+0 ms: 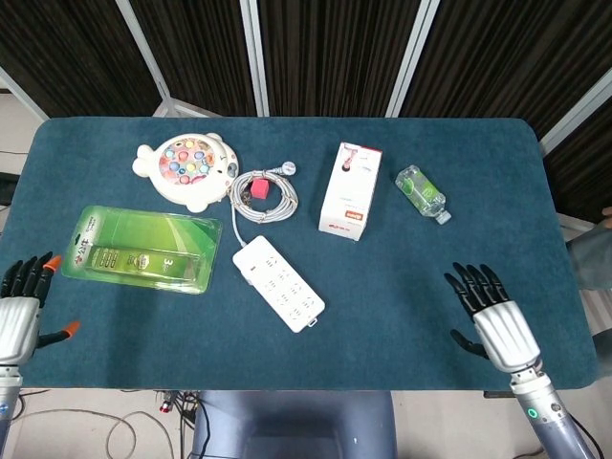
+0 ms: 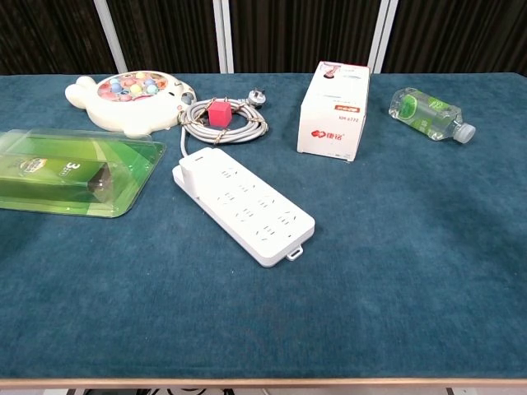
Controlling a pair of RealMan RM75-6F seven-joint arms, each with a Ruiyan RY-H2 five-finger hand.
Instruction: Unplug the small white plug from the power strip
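Note:
The white power strip (image 1: 278, 283) lies diagonally at the table's middle, also in the chest view (image 2: 243, 204). A small white plug (image 2: 194, 168) sits raised on its far-left end (image 1: 245, 256), where the cord leaves. My right hand (image 1: 492, 320) hovers over the table's near right part, fingers spread and holding nothing, well to the right of the strip. At the near left edge my left hand (image 1: 21, 306) is open too, orange-tipped fingers apart. Neither hand shows in the chest view.
A coiled grey cable (image 1: 263, 194) with a red cube lies behind the strip. A fish toy (image 1: 186, 169) and a green blister pack (image 1: 142, 249) are to the left. A white box (image 1: 350, 189) and a small bottle (image 1: 421, 192) are at the back right.

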